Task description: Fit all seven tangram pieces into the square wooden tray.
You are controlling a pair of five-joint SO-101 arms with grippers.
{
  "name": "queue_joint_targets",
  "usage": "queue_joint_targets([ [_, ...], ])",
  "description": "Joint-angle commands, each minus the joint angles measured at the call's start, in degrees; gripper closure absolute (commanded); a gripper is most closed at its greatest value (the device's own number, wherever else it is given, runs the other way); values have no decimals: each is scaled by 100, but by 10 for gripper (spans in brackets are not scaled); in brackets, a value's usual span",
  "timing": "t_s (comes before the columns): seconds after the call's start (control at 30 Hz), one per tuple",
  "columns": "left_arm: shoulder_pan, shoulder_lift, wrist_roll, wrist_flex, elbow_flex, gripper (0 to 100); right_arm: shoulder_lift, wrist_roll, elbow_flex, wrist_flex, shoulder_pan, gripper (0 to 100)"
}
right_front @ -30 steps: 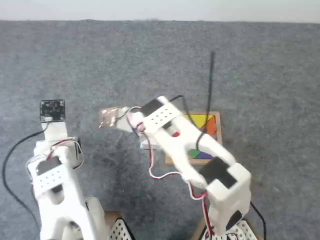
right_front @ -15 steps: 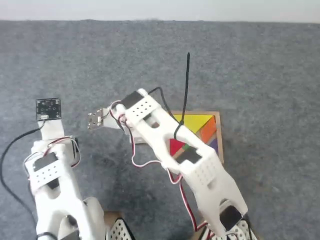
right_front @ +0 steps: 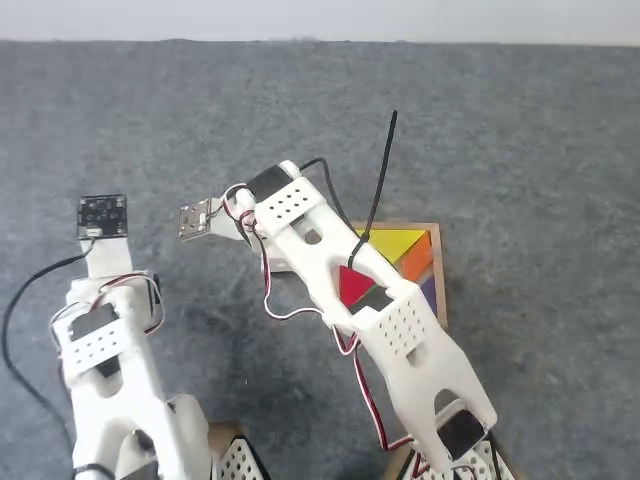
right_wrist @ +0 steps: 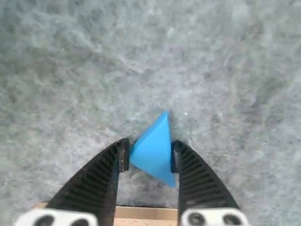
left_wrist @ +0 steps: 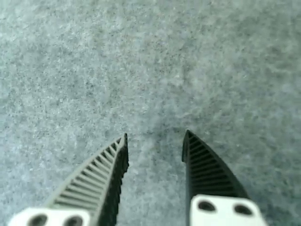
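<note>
My right gripper point(right_wrist: 149, 147) is shut on a blue triangle point(right_wrist: 153, 148), one fingertip on each side, over the grey carpet just beyond a strip of the wooden tray point(right_wrist: 141, 213). In the high view the right arm point(right_front: 300, 215) stretches leftward over the near-left part of the tray point(right_front: 438, 270) and hides the triangle. The tray holds a yellow piece point(right_front: 395, 243), an orange piece point(right_front: 420, 255), a red triangle point(right_front: 352, 285) and a purple piece point(right_front: 428, 292). My left gripper point(left_wrist: 155, 141) stands open over bare carpet, and the left arm point(right_front: 100, 340) is at the near left.
Grey carpet point(right_front: 200, 120) covers the whole table, with open room to the far side and to the left of the tray. A black cable point(right_front: 380, 175) rises from the right arm. The two arm bases stand at the near edge.
The right arm moved a little further left and lowered its gripper to the carpet. The red triangle in the tray came further into view. The left arm barely shifted.
</note>
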Motion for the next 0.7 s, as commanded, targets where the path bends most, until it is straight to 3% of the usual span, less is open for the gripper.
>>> queue_joint_targets([
  [0.0,62,53,-88,-105,-233,822,-356,-237,-211,145,145,946],
  [0.47,62,53,-88,-105,-233,822,-1323,-1916,-237,488,673,948],
  [0.67,62,53,-88,-97,-224,822,-2009,-3218,-229,690,1780,948],
])
